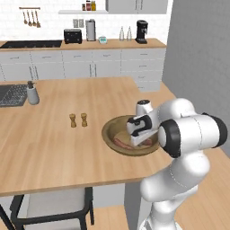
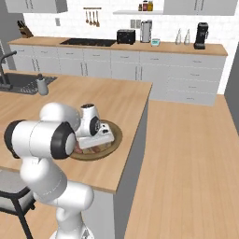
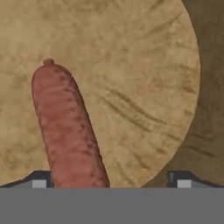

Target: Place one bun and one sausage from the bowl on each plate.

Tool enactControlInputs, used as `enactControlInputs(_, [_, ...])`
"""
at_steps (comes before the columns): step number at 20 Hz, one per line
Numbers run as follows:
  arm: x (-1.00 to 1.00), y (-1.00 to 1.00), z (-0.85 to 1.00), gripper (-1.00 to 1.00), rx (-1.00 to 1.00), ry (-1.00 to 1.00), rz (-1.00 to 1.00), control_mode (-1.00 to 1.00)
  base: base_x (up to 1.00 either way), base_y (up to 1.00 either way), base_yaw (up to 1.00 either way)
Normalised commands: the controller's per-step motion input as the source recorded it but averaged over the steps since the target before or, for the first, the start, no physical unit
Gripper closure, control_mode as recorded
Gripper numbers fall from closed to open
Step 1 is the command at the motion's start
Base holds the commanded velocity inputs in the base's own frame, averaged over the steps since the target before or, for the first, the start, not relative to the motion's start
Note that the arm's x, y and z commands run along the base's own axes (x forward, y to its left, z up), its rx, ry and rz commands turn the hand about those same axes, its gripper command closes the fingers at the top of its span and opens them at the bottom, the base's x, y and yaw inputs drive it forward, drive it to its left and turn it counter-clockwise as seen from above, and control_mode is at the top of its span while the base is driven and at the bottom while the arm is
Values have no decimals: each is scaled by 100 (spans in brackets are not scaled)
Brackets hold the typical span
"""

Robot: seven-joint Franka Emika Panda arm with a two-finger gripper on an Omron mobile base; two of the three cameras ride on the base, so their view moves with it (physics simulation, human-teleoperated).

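My gripper [image 3: 111, 183] is open and reaches down into the wide dark-brown wooden bowl [image 1: 110, 127] near the island's front right corner. In the hand view a reddish-brown sausage [image 3: 68, 127] lies on the bowl's pale wood-grain floor. It runs up from between my fingertips [image 3: 39, 183], close to the left one and not gripped. From the base views the hand [image 1: 139, 128] covers most of the bowl's inside, and a reddish sausage [image 1: 120, 143] peeks out beside it. In the right base view the bowl [image 2: 115, 135] lies under the hand. Buns and plates are out of view.
Two small wooden shakers [image 1: 77, 120] stand left of the bowl. A grey dispenser [image 1: 32, 94] and a sink [image 1: 11, 95] are at the island's far left. A stool [image 1: 54, 204] sits below the front edge. The island's right edge [image 2: 135, 140] is close to the bowl.
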Motion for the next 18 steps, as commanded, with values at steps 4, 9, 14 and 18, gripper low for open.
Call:
enactControlInputs(4, [0,-5,-35,-100,0,0,3,-100,0,0,0])
enactControlInputs(9, [0,0,-37,100,-1,0,1,-100,0,0,0])
enactControlInputs(14, [0,0,1,100,1,-1,0,-100,0,0,0])
enactControlInputs(18, [-10,3,63,100,2,-8,0,-100,0,0,0])
